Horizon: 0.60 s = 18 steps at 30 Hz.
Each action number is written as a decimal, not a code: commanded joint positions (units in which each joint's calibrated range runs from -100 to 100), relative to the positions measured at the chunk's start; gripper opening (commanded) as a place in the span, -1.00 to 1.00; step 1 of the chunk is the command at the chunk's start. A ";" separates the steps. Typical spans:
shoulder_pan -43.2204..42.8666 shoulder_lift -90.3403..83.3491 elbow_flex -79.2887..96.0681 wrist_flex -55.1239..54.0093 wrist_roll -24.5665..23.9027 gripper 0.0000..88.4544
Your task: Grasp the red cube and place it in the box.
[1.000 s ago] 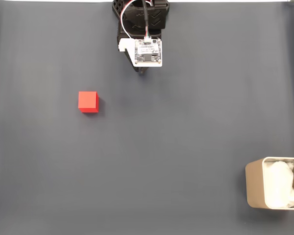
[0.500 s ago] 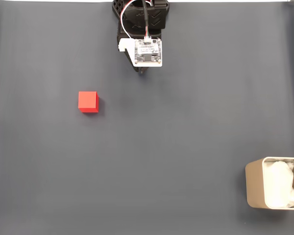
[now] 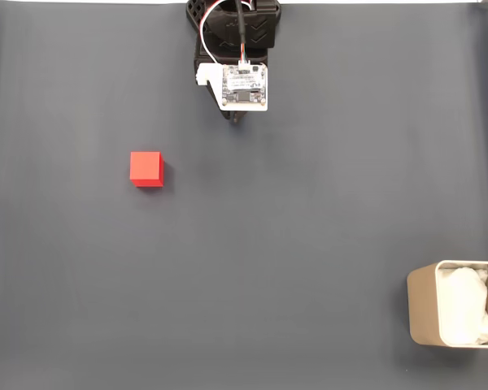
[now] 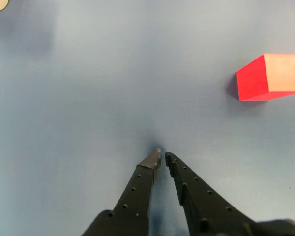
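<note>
The red cube (image 3: 146,169) sits alone on the dark surface (image 3: 309,244), out in the left half toward the far edge in the fixed view, well apart from everything else. It looks to me like a light, rigid little block with flat plain faces and crisp edges, so I'd expect it to take a firm pinch without giving; the smooth faces might slide a bit if caught off-centre, so the sensible hold is across two opposite side faces, squarely in the middle. The end effector (image 4: 161,156) hangs near the middle of the far edge with its two black fingers drawn almost together, tips nearly meeting and nothing between them; in the wrist view the cube lies off to the upper right of those tips. The box (image 3: 423,313), beige with white padding (image 3: 465,313) inside, is tucked into the near right corner, partly cut off by the frame. Between cube and box the surface is bare, so there's plenty of open room for a carry; only the thin box wall needs clearing.
</note>
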<state>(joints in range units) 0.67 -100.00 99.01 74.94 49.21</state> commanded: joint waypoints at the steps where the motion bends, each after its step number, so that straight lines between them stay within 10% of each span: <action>1: -0.31 0.09 0.81 0.88 -0.29 -1.00; 18: -0.24 0.09 0.81 -16.25 1.07 -1.00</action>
<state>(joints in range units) 0.67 -99.39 99.01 63.17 49.40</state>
